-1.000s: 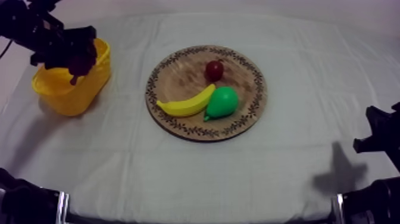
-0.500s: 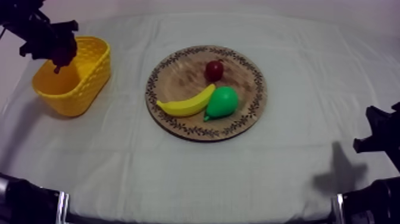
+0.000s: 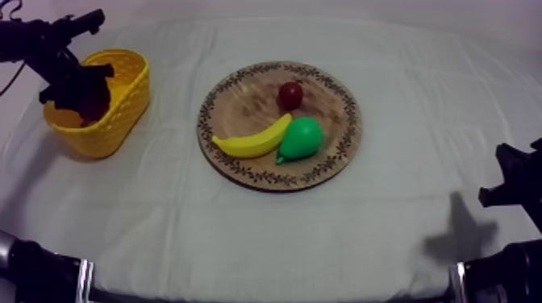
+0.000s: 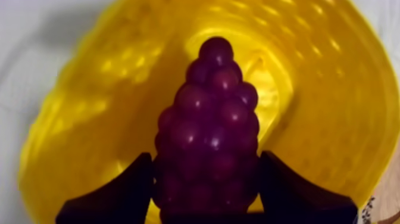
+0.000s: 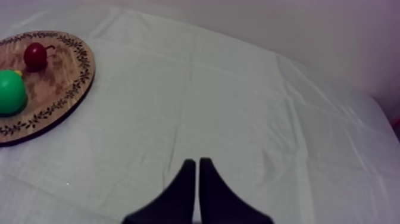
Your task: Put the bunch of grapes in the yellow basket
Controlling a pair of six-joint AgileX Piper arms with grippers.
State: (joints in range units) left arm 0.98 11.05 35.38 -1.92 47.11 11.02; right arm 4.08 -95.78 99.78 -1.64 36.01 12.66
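Left gripper (image 4: pixel 205 179) clamped on the bunch of grapes (image 4: pixel 209 119), one black finger against each flank of the bunch's wide end; the narrow tip points away from the fingers, down into the yellow basket (image 4: pixel 339 119), whose wall rings the gripper all round; whether the tip touches the basket floor cannot be determined, the view running along the bunch; from above, the gripper sits at the basket's mouth. Right gripper (image 5: pixel 197 173) fingers together in a narrow wedge, holding nothing, over bare cloth (image 5: pixel 250 101); wooden board (image 5: pixel 56 89) well ahead of it and off to its left, carrying the small red fruit (image 5: pixel 34 55), pear (image 5: pixel 11 92) and banana (image 3: pixel 254 141).
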